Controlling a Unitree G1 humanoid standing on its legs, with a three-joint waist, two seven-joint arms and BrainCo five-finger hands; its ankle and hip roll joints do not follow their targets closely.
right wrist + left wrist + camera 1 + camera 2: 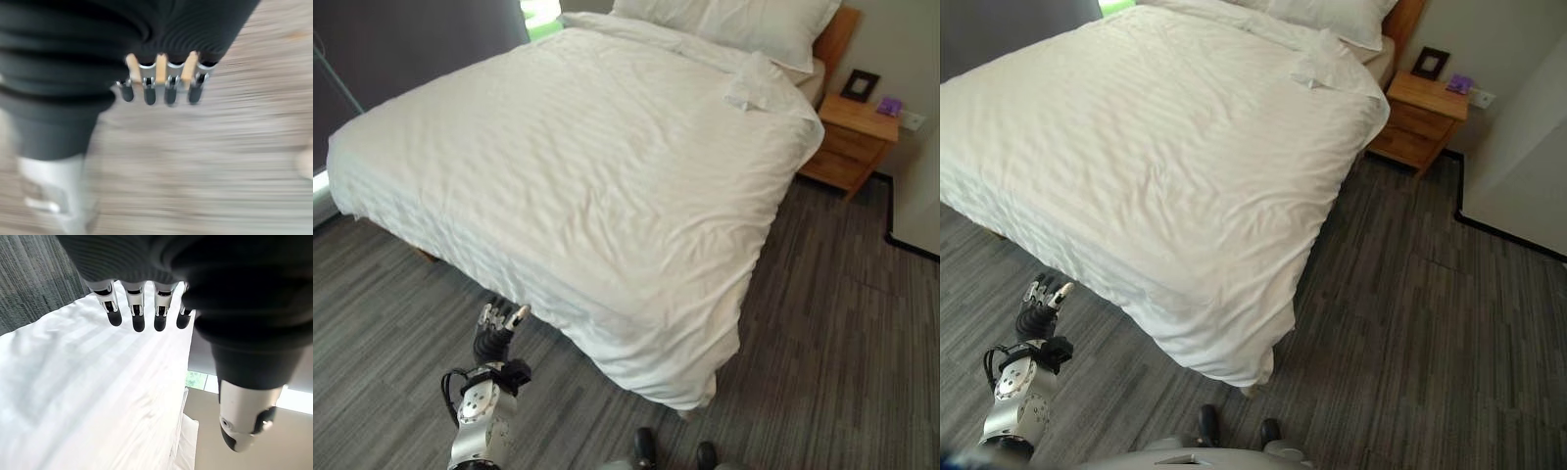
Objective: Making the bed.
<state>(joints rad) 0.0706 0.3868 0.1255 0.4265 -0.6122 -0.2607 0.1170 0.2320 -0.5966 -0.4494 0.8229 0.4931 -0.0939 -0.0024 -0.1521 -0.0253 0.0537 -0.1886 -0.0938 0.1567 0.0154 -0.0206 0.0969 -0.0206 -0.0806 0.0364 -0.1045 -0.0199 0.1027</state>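
A white striped duvet (pixel 587 166) covers the bed and hangs over its near corner, almost to the floor. It is creased near that corner, and a small flap (pixel 754 86) is bunched up by the pillows (pixel 734 20) at the headboard. My left hand (pixel 495 335) hovers low beside the bed's foot edge, fingers (pixel 137 316) straight and pointing at the duvet (pixel 88 396), holding nothing. In its wrist view, my right hand (pixel 161 90) hangs over the grey floor (pixel 220 161) with relaxed fingers and nothing in them.
A wooden nightstand (pixel 852 137) stands right of the headboard with a dark picture frame (pixel 860 85) and a purple object (pixel 889 105) on it. A white wall (pixel 920 196) bounds the right side. Grey striped carpet (pixel 822 343) runs round the bed.
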